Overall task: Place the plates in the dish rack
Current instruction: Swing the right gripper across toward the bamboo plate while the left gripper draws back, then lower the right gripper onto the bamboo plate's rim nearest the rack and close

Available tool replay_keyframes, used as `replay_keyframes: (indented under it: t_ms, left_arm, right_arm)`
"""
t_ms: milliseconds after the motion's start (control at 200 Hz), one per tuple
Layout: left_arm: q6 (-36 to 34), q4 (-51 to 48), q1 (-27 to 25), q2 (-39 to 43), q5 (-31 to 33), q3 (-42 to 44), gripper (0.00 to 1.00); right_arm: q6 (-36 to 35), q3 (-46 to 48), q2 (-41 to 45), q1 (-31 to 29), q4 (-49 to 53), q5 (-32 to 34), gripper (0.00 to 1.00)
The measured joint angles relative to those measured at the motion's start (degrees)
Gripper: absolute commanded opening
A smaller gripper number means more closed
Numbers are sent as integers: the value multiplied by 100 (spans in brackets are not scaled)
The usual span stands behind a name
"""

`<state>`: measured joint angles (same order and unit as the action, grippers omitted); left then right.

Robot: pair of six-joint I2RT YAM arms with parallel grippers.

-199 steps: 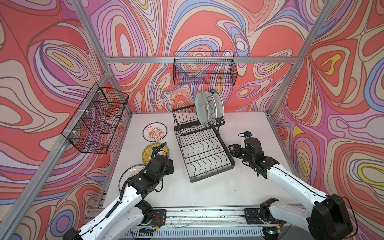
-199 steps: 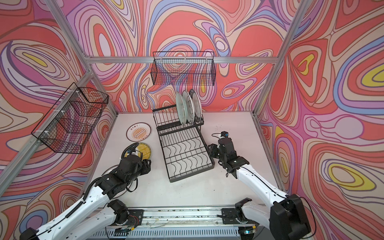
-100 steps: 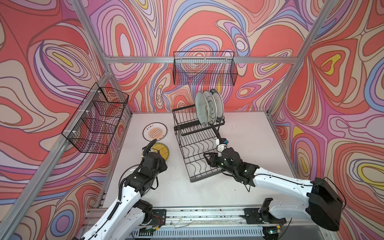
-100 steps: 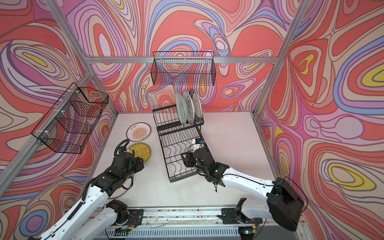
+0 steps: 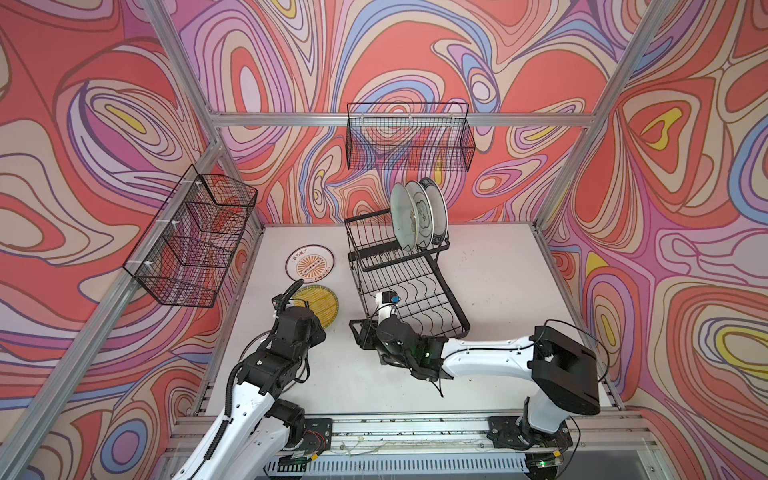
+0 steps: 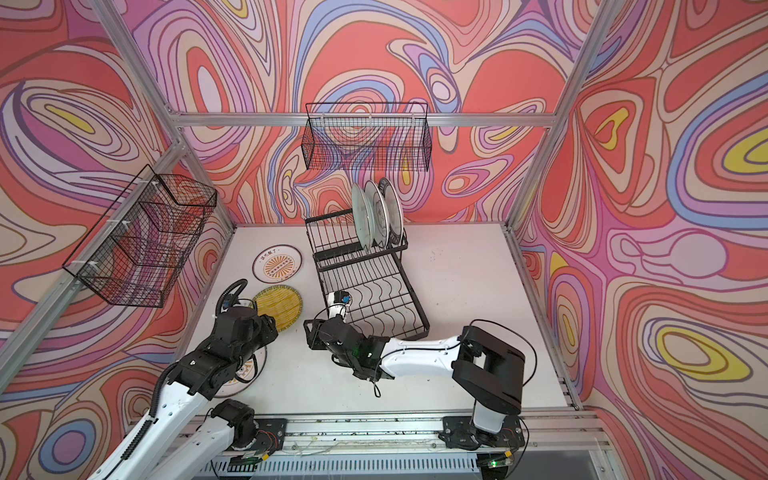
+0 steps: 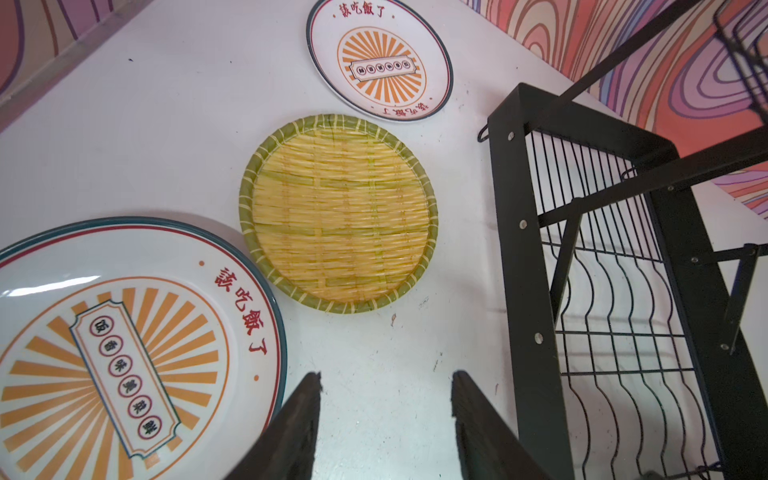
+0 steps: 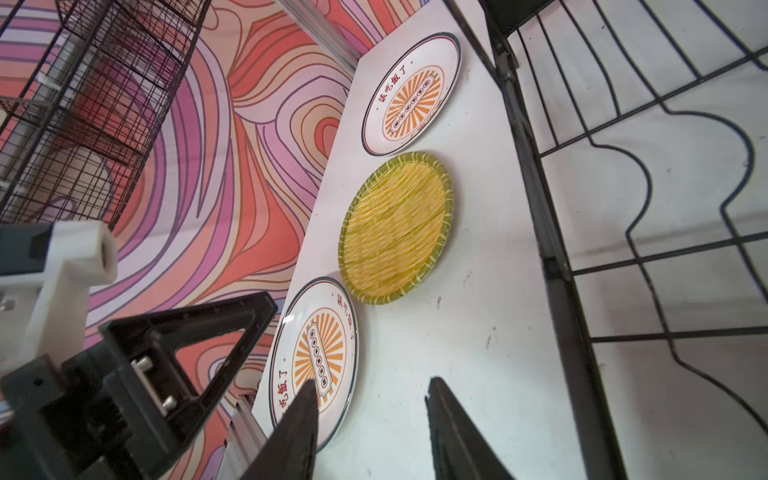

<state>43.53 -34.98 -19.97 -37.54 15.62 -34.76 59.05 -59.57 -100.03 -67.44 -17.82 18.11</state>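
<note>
- Your left claw: released, jaws apart, nothing between them, only bare table in the gap.
- It hangs low over the table, with the near sunburst plate on one side and the dish rack frame on the other. The yellow woven plate lies ahead of it.
- Your right claw: also released and empty, jaws apart over bare table.
- In both top views your right arm reaches across the middle, with its wrist at the near left corner of the rack's low tray.
- Three plates stand on edge at the right end of the raised tier, packed side by side: the pale green plate, the cloud-outline plate and the dark-rimmed plate.
- Three plates lie flat on the table left of the rack, in a row from far to near: the far sunburst plate, the yellow woven plate, the near sunburst plate.
- The yellow woven plate sits just beside the near sunburst plate; you can't tell whether the rims touch. The far sunburst plate lies right beside the yellow one, nearly touching.
- In the top views your left arm covers most of the near sunburst plate; both wrist views show it clearly.
- Mesh baskets: back basket on the back wall, side basket on the left wall.
</note>
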Motion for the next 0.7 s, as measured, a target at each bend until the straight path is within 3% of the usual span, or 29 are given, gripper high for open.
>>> replay_keyframes:
  t_ms: [310,701]
  left_arm:
    - [85,-297,15,352,254,-7,55]
    - [116,-433,15,483,260,-7,55]
  right_arm:
    - [494,-1622,-1250,-2,789,59,44]
    - [1045,-2575,-1991,26,1377,-260,49]
